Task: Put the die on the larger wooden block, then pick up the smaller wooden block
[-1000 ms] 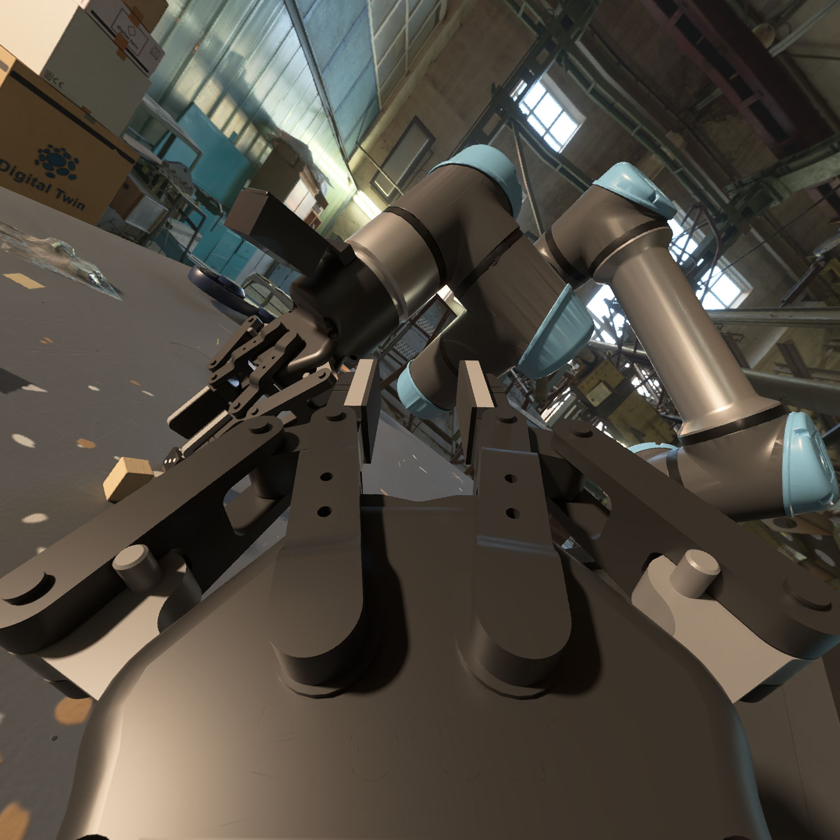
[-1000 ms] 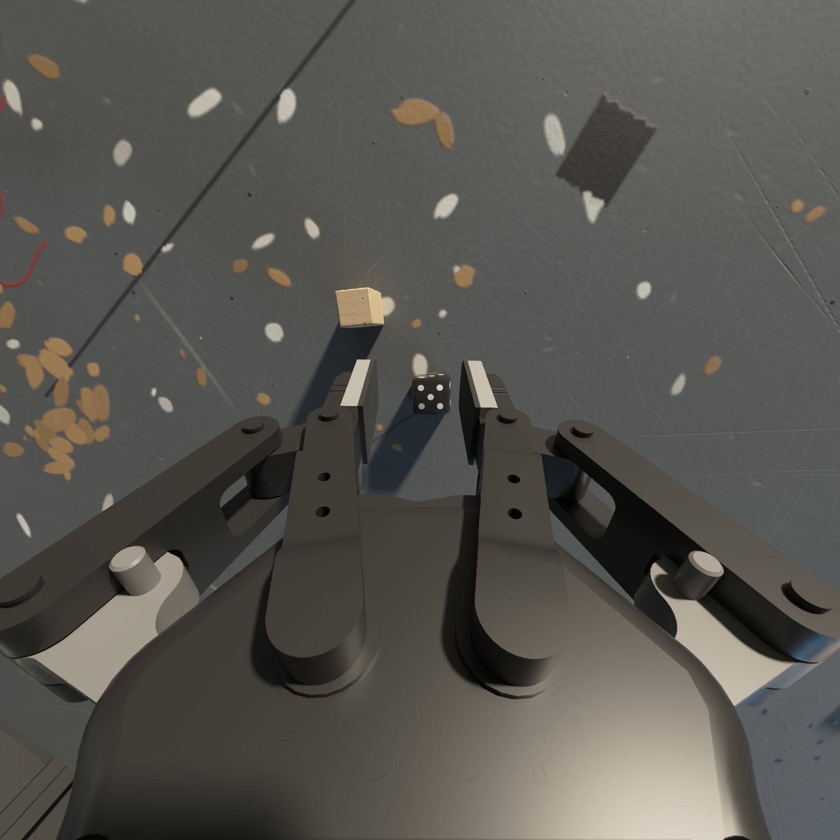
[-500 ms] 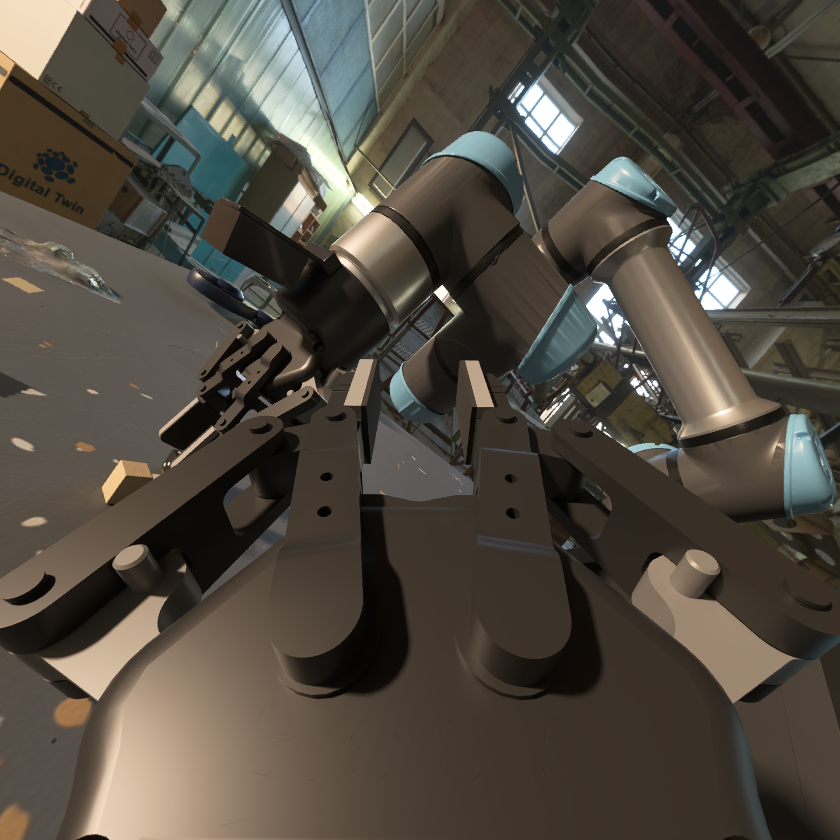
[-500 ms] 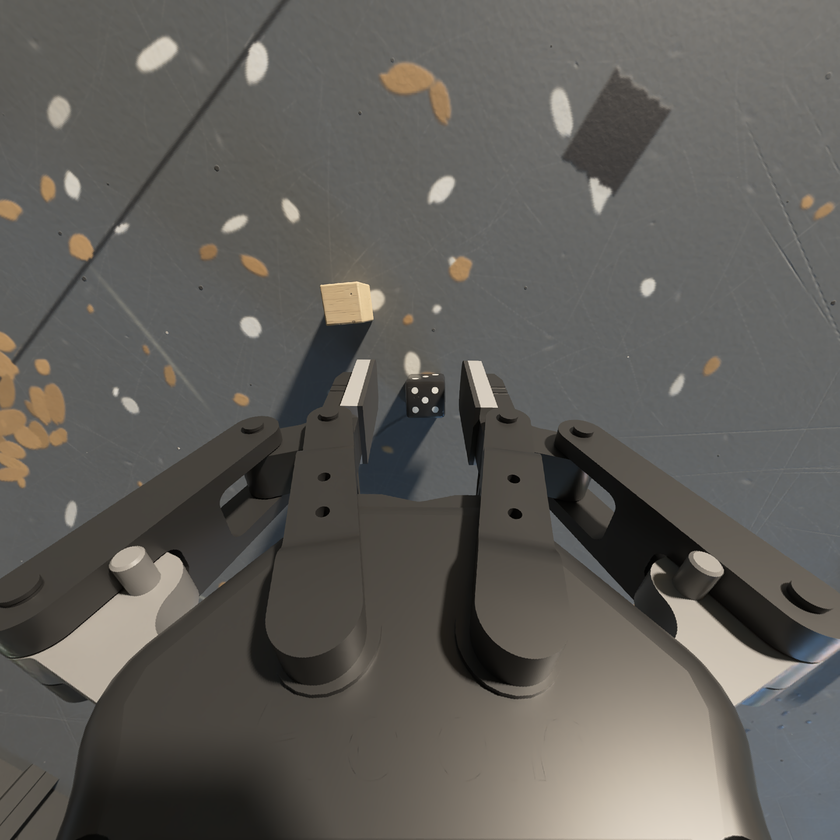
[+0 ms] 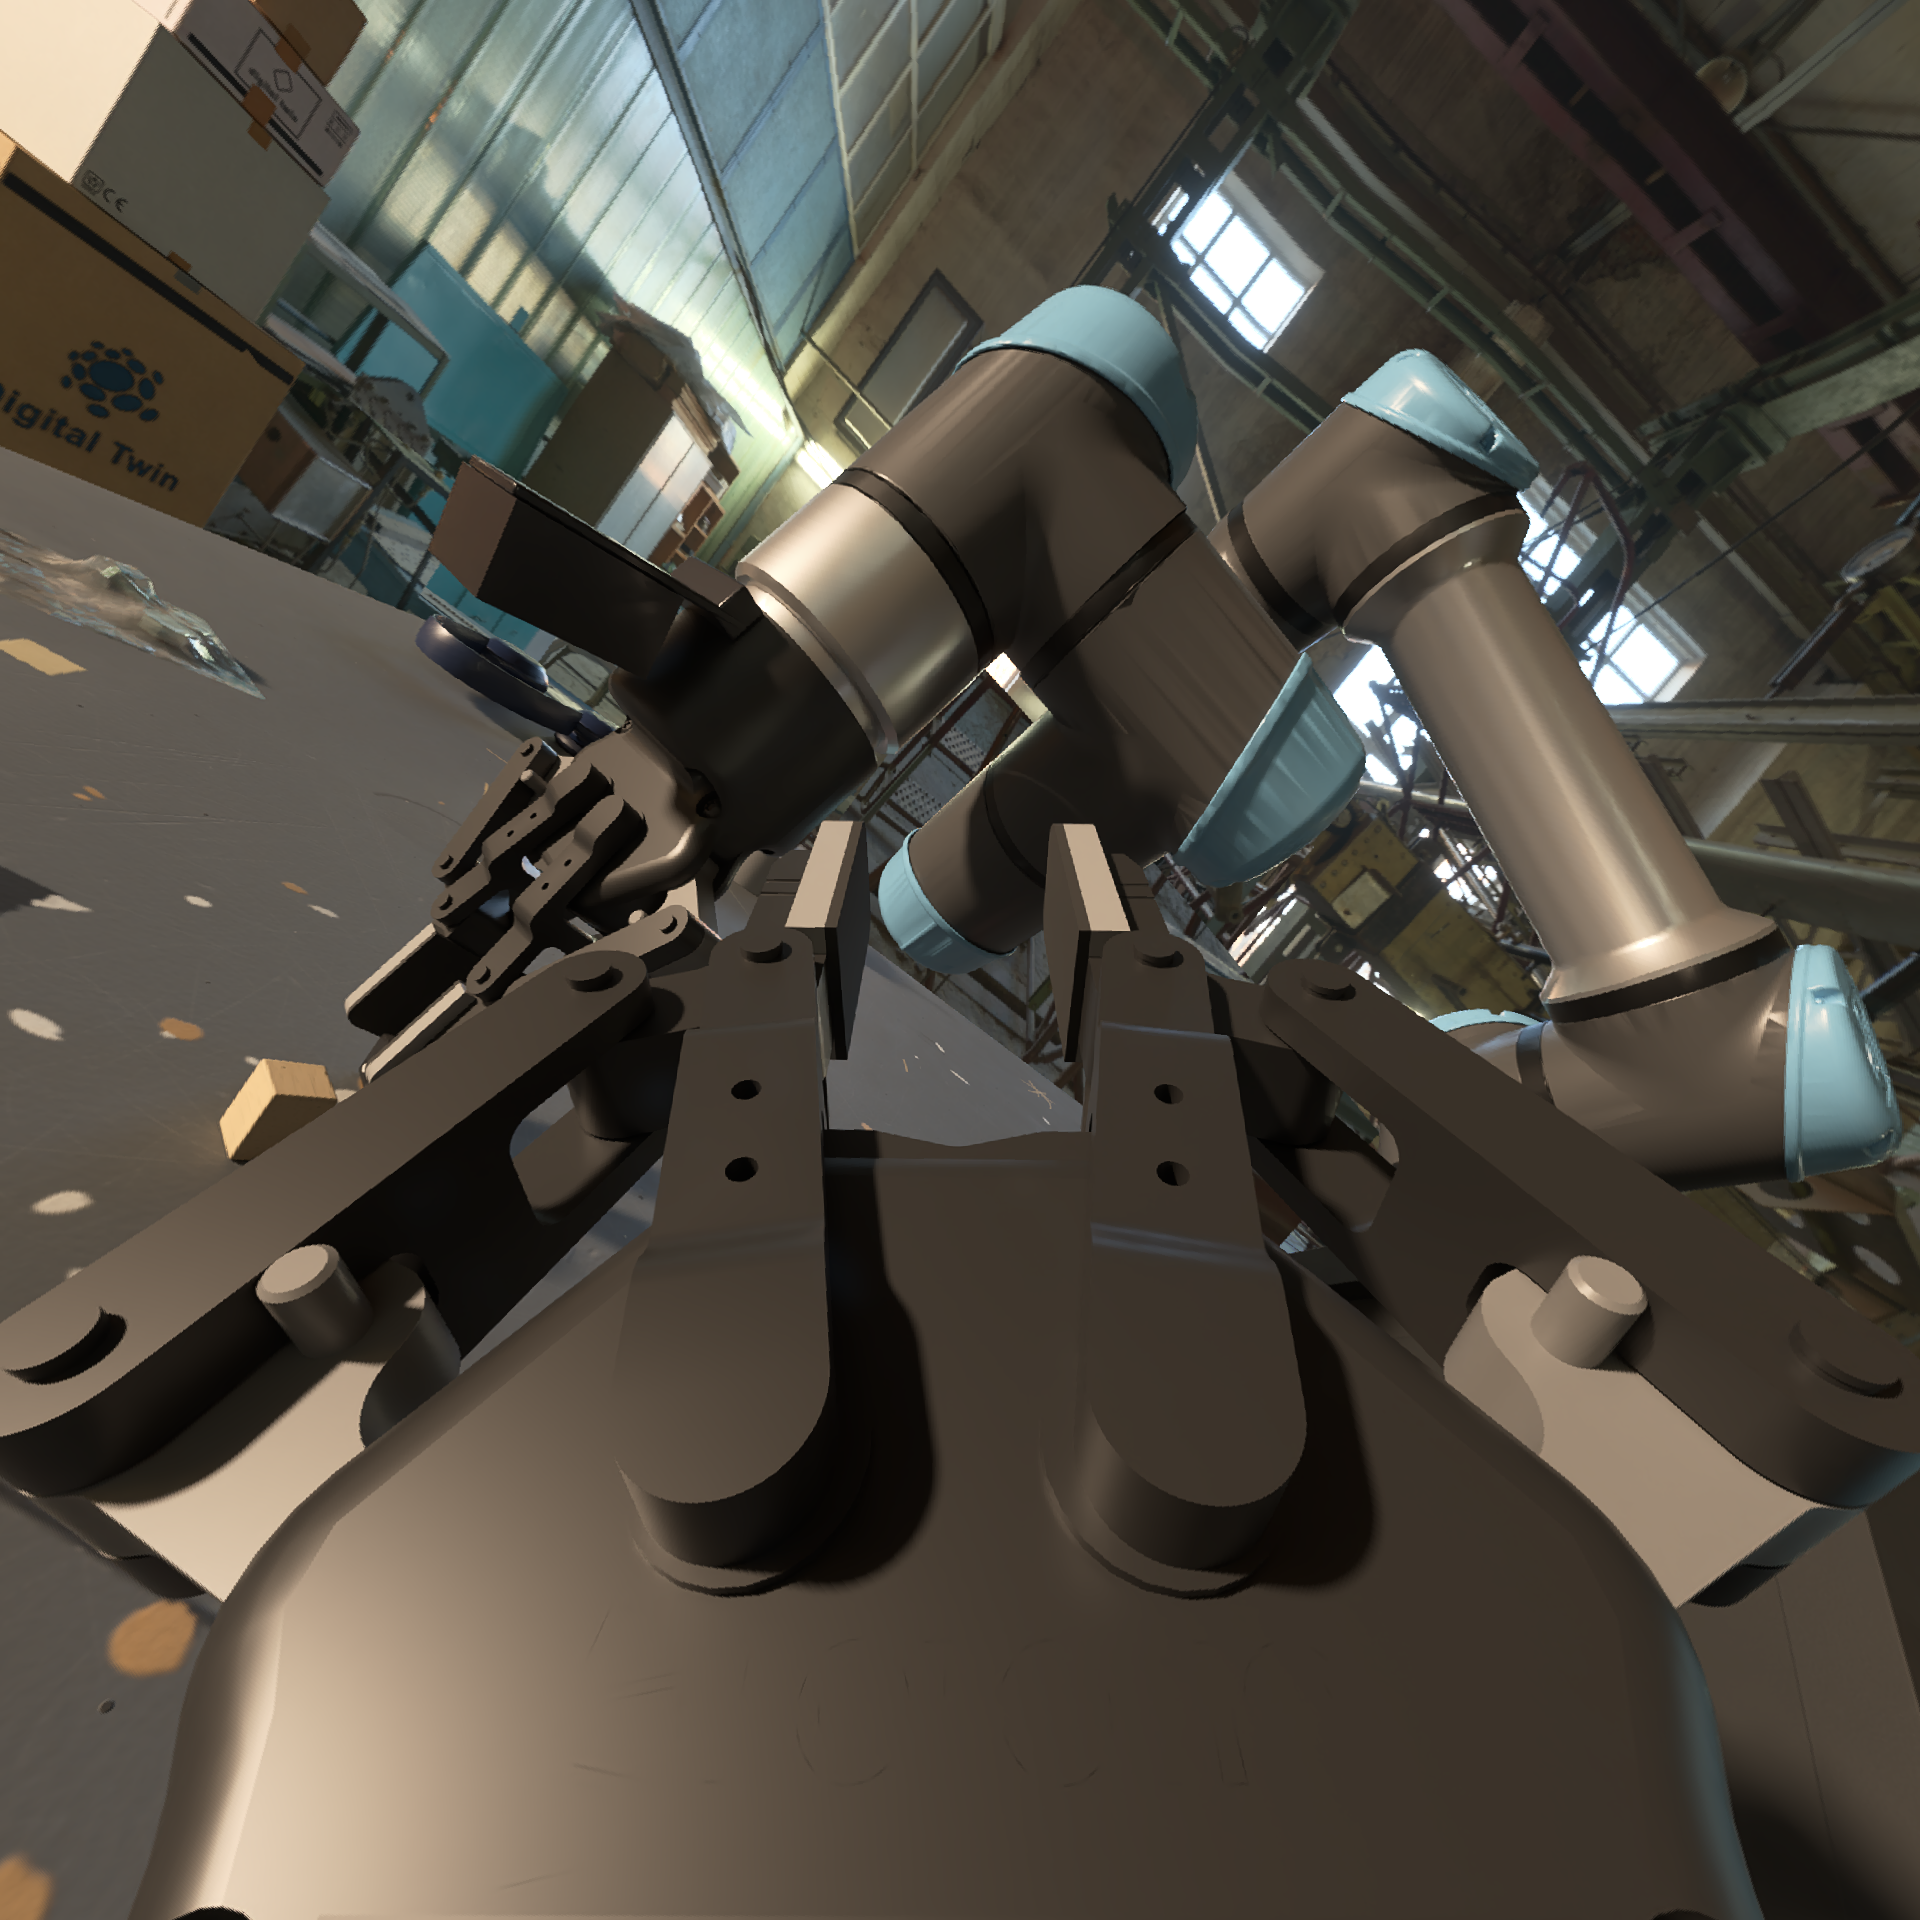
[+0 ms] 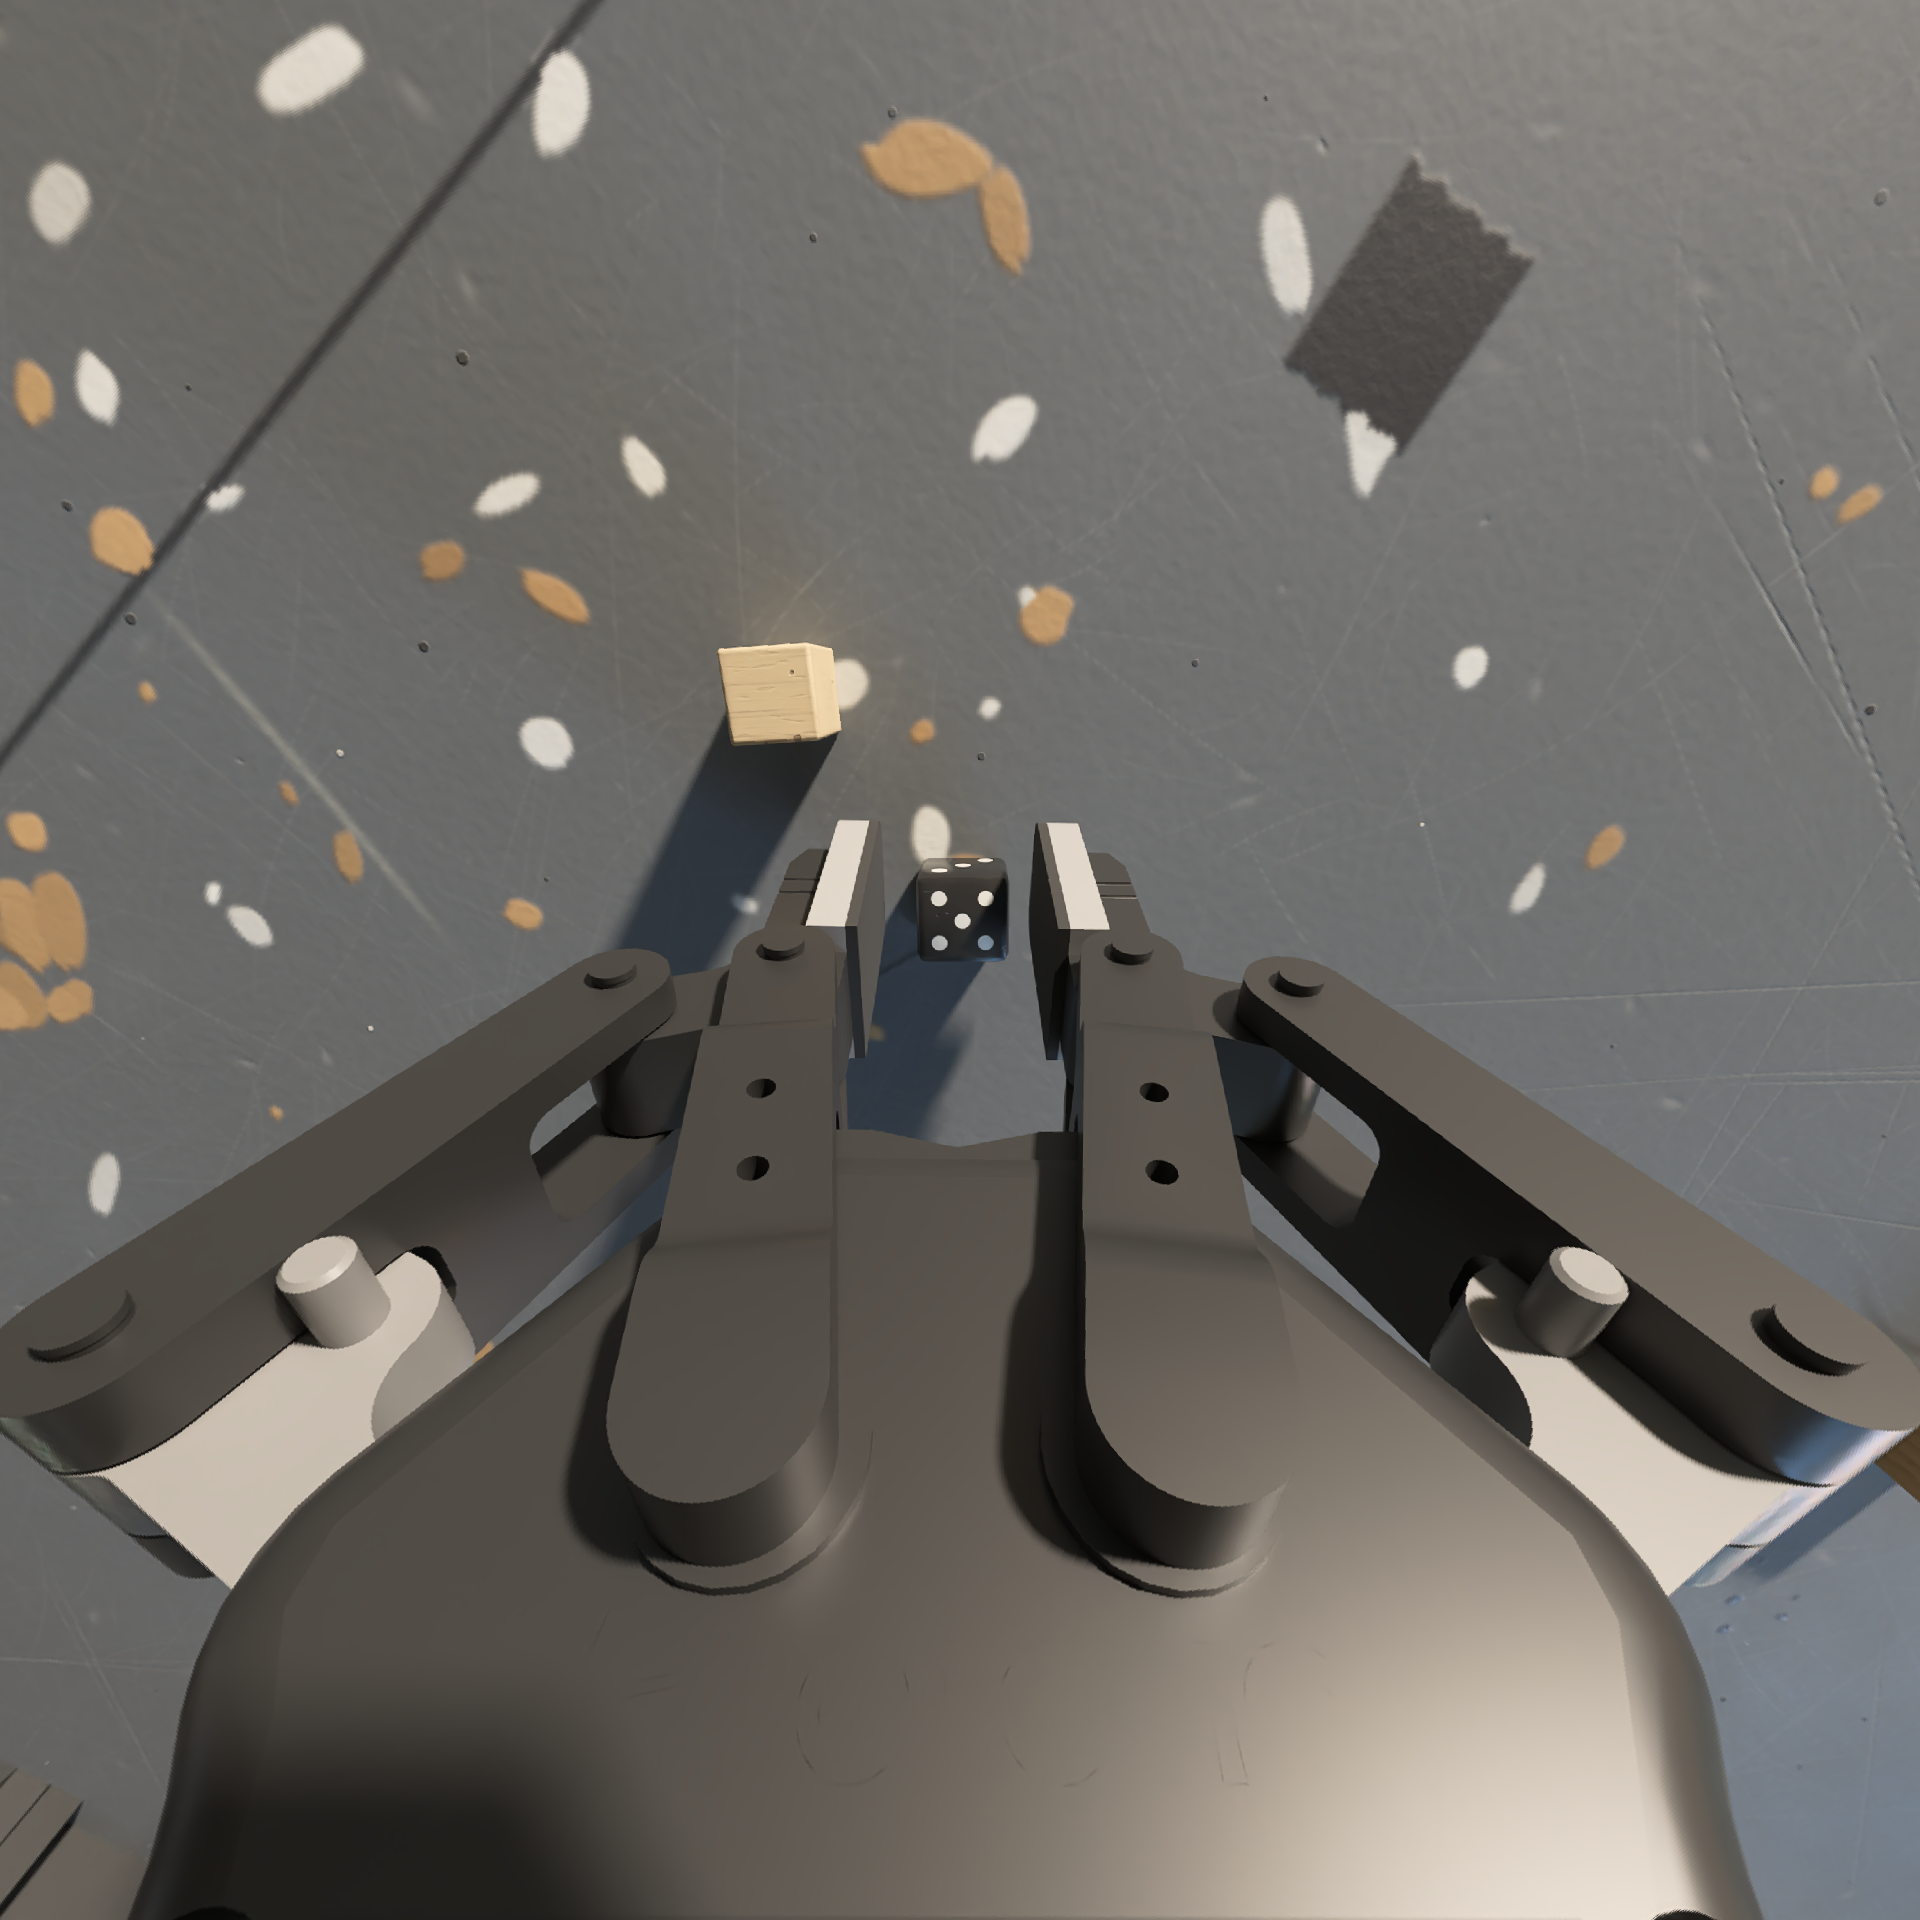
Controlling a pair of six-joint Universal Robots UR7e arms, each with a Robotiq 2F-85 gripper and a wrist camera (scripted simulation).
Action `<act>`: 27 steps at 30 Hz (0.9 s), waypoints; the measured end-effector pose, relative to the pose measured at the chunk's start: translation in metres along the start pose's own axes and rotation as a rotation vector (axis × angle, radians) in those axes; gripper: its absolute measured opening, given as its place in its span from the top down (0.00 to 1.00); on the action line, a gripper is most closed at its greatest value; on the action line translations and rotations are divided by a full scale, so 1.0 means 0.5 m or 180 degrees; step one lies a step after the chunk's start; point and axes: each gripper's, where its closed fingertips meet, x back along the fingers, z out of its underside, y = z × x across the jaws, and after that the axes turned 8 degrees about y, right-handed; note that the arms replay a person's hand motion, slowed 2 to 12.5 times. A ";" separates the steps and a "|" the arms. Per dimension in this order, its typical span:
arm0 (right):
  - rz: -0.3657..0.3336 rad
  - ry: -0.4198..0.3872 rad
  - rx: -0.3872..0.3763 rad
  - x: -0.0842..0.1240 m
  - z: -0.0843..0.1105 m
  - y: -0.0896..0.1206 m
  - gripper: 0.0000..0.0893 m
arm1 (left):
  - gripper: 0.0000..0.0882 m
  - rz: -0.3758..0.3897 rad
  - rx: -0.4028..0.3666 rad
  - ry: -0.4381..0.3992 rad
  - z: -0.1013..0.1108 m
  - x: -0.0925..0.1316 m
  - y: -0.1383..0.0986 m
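Note:
A small black die [image 6: 963, 911] with white pips lies on the grey table. My right gripper [image 6: 958, 873] is open, with the die between its fingertips and a small gap on each side. A light wooden block [image 6: 779, 693] stands just beyond and left of the left finger; it also shows in the left wrist view [image 5: 275, 1107]. A corner of a second wooden block is in view at the right edge of the right wrist view. My left gripper [image 5: 956, 883] is open and empty, raised and pointing at the right arm [image 5: 935, 582]. The right gripper shows there [image 5: 436, 997], low over the table beside the block.
The table [image 6: 1558, 727] is speckled with white and orange paint spots and has a dark tape patch [image 6: 1408, 312] at the far right. Cardboard boxes [image 5: 104, 343] stand beyond the table's far left edge.
My right gripper has come closer to the table, so the die now sits between its fingertips, and the fingers have narrowed slightly. The left gripper has not moved.

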 end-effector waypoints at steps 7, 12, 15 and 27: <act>0.0027 0.0012 0.0020 0.000 0.001 -0.002 0.73 | 0.65 0.0007 -0.0003 0.0005 0.000 0.000 -0.002; 0.0008 0.0006 0.0016 0.000 0.001 -0.002 0.74 | 0.65 0.0011 -0.0003 0.0010 0.001 -0.001 -0.002; 0.0007 -0.0002 0.0017 0.000 0.002 -0.004 0.75 | 0.65 0.0013 -0.0004 0.0012 0.001 -0.001 -0.003; -0.0071 -0.0067 0.0039 0.001 0.006 -0.004 0.80 | 0.65 0.0022 -0.0009 0.0016 0.001 -0.002 -0.004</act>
